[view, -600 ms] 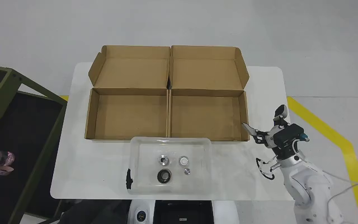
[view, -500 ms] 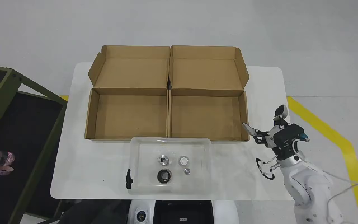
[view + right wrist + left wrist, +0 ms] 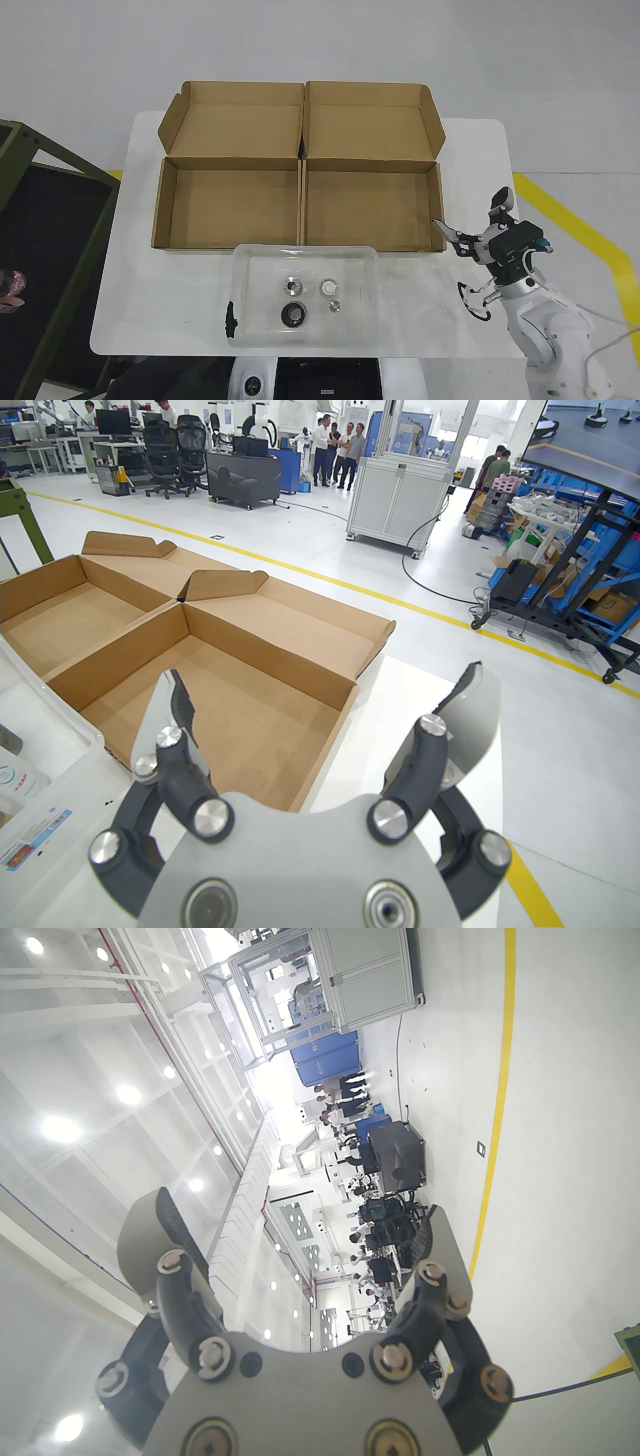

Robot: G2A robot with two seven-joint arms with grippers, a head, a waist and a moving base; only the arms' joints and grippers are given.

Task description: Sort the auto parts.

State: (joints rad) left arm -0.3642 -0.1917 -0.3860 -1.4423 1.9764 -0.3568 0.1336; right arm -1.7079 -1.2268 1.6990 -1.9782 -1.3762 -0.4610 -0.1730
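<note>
The right gripper [image 3: 457,266] hangs wide open with nothing between its fingers. It sits at the table's right edge, one fingertip just beside the near corner of the right cardboard box [image 3: 370,208]. The left gripper [image 3: 297,1208] is spread wide too, empty, aimed out into the hall. Four small auto parts [image 3: 294,316] lie in the clear tray [image 3: 256,300], just in front of both boxes. The left cardboard box [image 3: 228,208] stands side by side against its twin on the white table [image 3: 470,150].
</note>
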